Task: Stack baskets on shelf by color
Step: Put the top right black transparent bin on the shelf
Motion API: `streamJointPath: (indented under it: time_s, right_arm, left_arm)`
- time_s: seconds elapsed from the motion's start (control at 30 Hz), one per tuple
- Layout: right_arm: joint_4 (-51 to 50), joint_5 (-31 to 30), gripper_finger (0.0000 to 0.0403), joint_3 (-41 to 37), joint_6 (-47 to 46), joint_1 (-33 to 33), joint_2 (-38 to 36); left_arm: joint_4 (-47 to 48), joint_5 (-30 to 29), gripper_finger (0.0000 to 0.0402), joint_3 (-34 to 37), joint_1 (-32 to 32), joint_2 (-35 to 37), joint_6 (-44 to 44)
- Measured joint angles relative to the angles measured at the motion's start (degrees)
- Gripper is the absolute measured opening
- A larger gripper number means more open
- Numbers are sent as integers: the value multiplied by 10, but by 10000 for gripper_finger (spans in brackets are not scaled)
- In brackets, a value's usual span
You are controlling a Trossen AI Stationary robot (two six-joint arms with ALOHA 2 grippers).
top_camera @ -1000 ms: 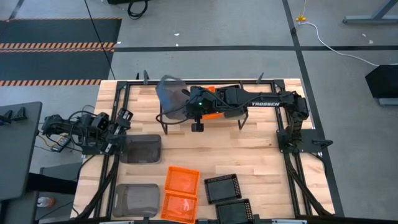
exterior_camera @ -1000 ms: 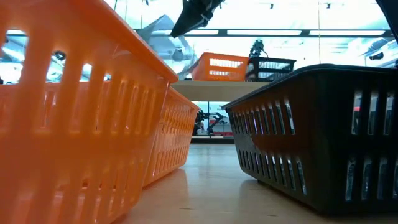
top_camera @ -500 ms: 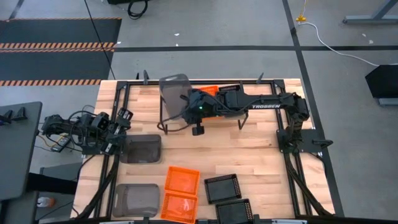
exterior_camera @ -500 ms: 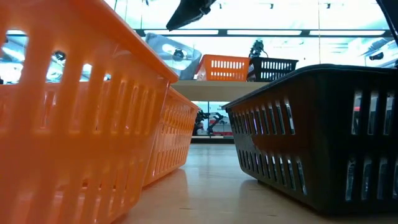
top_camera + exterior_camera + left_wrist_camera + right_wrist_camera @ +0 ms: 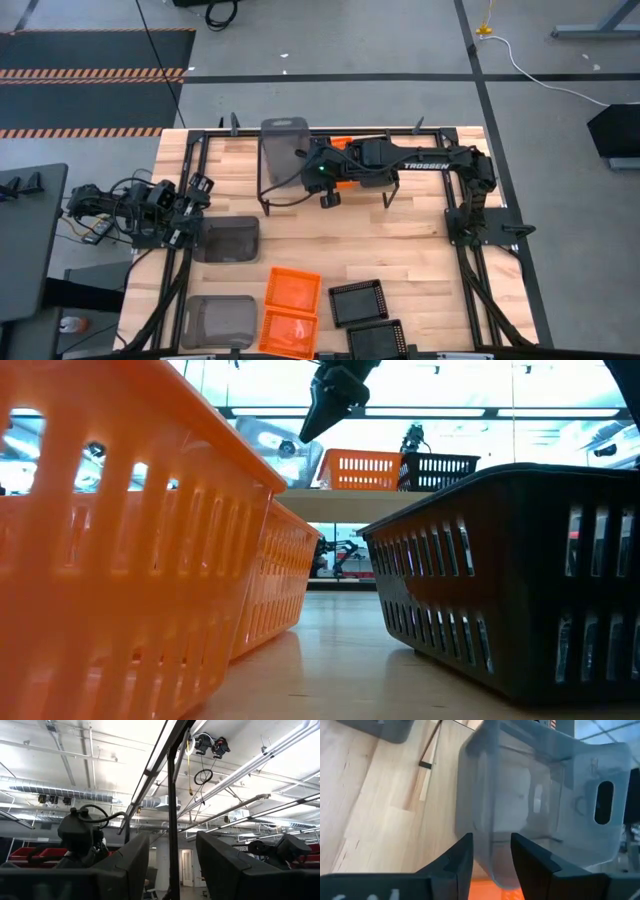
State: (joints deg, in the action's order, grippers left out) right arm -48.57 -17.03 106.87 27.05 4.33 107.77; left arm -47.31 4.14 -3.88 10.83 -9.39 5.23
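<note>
A smoky grey basket [image 5: 283,143] [image 5: 272,442] [image 5: 540,805] is at the left end of the shelf [image 5: 340,504], at the table's far edge. An orange basket [image 5: 358,468] [image 5: 340,148] and a black basket [image 5: 437,468] stand on the shelf to its right. My right gripper [image 5: 306,166] [image 5: 308,432] [image 5: 492,857] reaches over the shelf and is opening at the grey basket's right end wall. My left gripper [image 5: 172,870] is open and waits at the table's left edge, pointing up. Two more grey baskets [image 5: 225,238], two orange [image 5: 293,290] and two black [image 5: 358,300] rest on the table. My right gripper has the grey basket's end wall [image 5: 492,837] between its two fingers [image 5: 462,857], on the side nearest the orange basket. It comes slanting down from the table's right. The basket is over the shelf board, tilted.
The near half of the table holds loose baskets: a grey one [image 5: 215,320] at the near left corner, an orange one [image 5: 287,330] and a black one [image 5: 375,342] at the near edge. Bare wood [image 5: 400,240] lies between the shelf and these baskets.
My right gripper carried the grey basket toward the far edge and down. The basket, tilted and lifted a second ago, is still tilted at the shelf's left end. The gripper then tipped more steeply downward and shifted slightly right.
</note>
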Motion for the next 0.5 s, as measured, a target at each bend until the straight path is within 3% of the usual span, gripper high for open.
streamJointPath:
  time_s: [0.23,0.5]
  right_arm:
    - [-8,36,157,0,-5,0,0]
    - [3,37,158,0,-5,-1,0]
  left_arm:
    - [0,0,172,0,0,0,-1]
    - [0,0,172,0,0,0,-1]
